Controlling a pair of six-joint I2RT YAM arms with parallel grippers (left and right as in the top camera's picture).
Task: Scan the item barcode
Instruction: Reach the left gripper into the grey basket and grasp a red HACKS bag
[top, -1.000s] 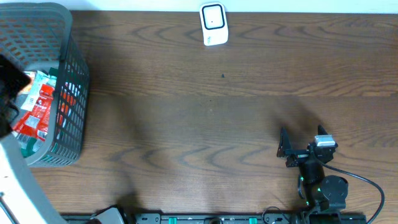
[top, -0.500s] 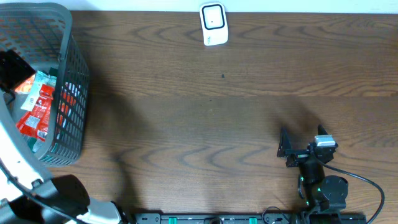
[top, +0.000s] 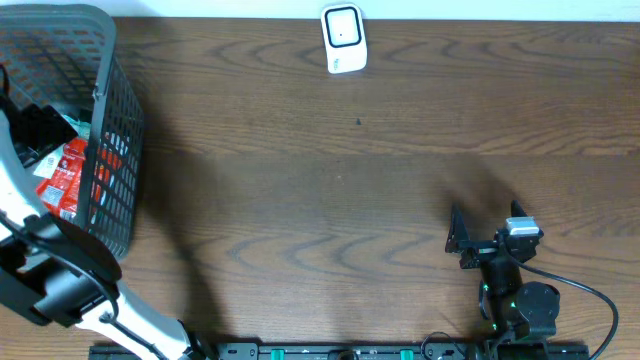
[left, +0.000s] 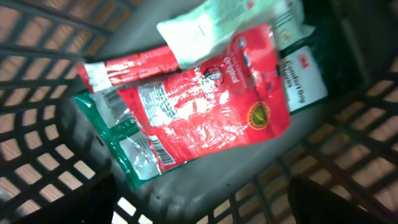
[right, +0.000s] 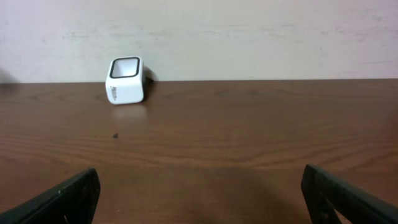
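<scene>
Stretches left arm (top: 60, 280) from 7 o'clock up to 9 o'clock, left gripper (left: 202, 199) pointing down, jaws wide apart. Rests folded right arm (top: 520, 300) at 5 o'clock, right gripper (top: 485, 228) spread wide.

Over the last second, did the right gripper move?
No. In the overhead view the right gripper holds the same spot, below and right of the scanner, and it is open.

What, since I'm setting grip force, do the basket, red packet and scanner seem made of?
Basket: grey moulded plastic, matte, judging by its even lattice walls. Red packet: thin plastic film, glossy; it shows crinkles and glare. Scanner: smooth white hard plastic, probably, with a pale window framed in dark.
</scene>
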